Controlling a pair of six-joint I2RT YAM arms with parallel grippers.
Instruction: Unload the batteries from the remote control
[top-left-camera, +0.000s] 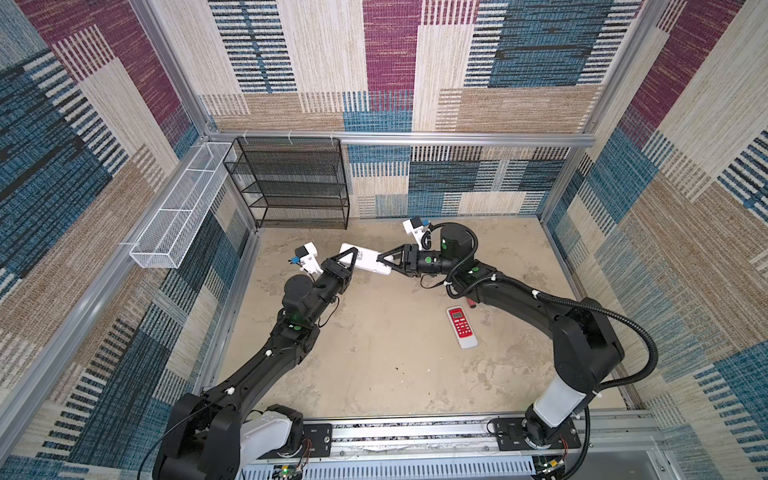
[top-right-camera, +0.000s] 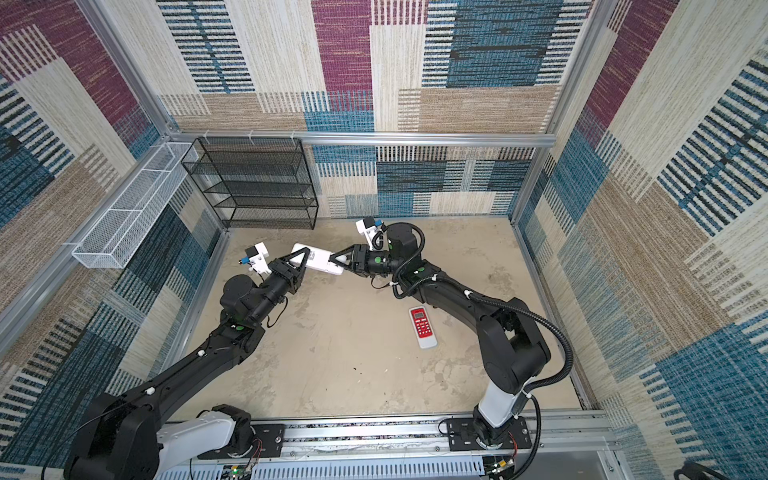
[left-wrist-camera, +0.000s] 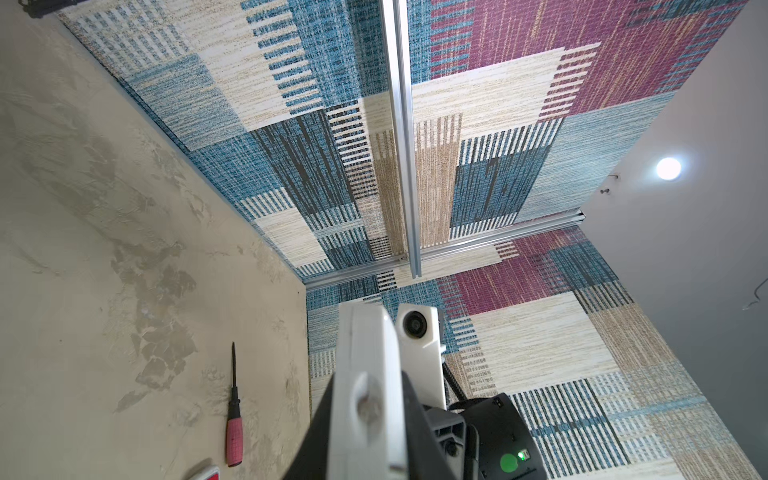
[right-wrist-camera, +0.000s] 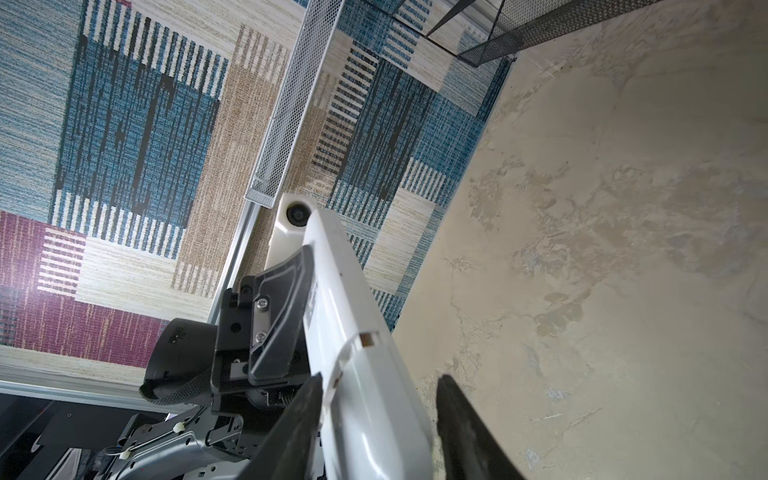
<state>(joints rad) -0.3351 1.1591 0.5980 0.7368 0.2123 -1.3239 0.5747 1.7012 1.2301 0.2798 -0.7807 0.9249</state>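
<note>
With the left gripper (top-left-camera: 352, 254) clamped on the white oblong plastic remote control (top-left-camera: 365, 259) in mid-air and the right gripper (top-left-camera: 381, 261) part-open, loose around its other end, the batteries are not visible and are judged to be inside, so cover removal and extraction are both outstanding.

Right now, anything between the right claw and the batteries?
Yes: no batteries show. The white remote, clamped by the left claw, looks closed on its back; its battery cover sits between the right claw's open jaws and whatever is inside.
</note>
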